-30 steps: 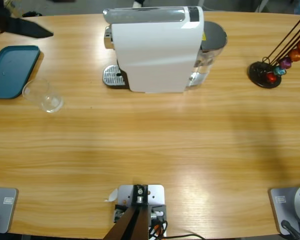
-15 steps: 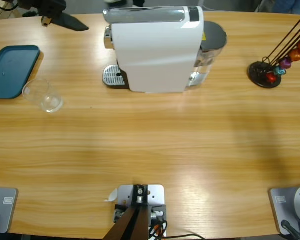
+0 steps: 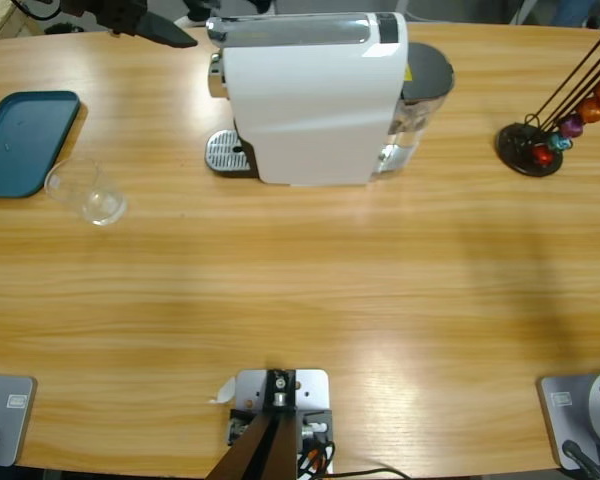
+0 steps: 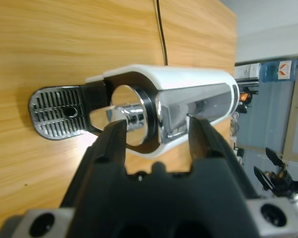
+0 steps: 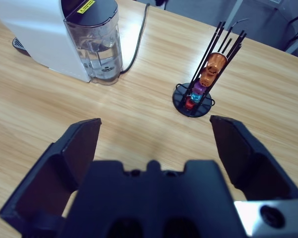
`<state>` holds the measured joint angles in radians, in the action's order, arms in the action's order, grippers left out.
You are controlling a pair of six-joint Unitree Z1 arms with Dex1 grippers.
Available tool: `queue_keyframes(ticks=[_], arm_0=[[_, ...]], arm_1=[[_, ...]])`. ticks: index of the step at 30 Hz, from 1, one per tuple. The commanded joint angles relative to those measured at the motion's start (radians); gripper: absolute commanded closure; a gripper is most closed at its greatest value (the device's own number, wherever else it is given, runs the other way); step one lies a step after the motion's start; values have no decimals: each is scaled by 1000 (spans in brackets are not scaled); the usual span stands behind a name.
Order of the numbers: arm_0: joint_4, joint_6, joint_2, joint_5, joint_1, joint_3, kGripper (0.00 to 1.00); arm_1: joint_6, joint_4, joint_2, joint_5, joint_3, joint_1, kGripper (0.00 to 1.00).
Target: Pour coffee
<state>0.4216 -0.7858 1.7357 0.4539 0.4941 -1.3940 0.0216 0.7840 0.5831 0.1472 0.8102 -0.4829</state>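
Across the high view: long pale wooden table (image 3: 310,290), grain running left to right. Upper middle: white boxy coffee machine (image 3: 310,95), perforated chrome drip tray (image 3: 223,153) at its left, clear water tank (image 3: 420,100) at its right. Far left: dark teal rectangular tray (image 3: 20,140); just beside it, lower right, small clear glass tumbler (image 3: 85,190), contents not discernible. Far right: black wire capsule rack (image 3: 535,140) with shiny orange, purple and red capsules (image 3: 580,115). Coffee nowhere discernible.

Upper left corner: left gripper (image 3: 150,25), black, pointing toward machine's left end; wrist view shows jaws slightly parted, empty, framing chrome spout (image 4: 126,116). Blue-grey room beyond.

Right gripper (image 5: 159,148): jaws spread wide, empty, above bare table, facing rack.
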Motion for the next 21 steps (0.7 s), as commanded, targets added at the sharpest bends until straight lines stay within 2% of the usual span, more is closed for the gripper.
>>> queue_keyframes(ticks=[1, 3, 4, 21], arm_0=[[-28, -1, 79, 120, -6, 0, 705], [-34, 22, 72, 120, -6, 0, 977], [-40, 45, 66, 119, -6, 0, 1000], [-84, 159, 10, 118, -11, -2, 1000]], arm_1=[[-11, -13, 26, 12, -28, 0, 0], [-11, -13, 26, 12, -28, 0, 0], [-11, -13, 26, 12, -28, 0, 0], [-11, -14, 24, 12, -28, 0, 0]])
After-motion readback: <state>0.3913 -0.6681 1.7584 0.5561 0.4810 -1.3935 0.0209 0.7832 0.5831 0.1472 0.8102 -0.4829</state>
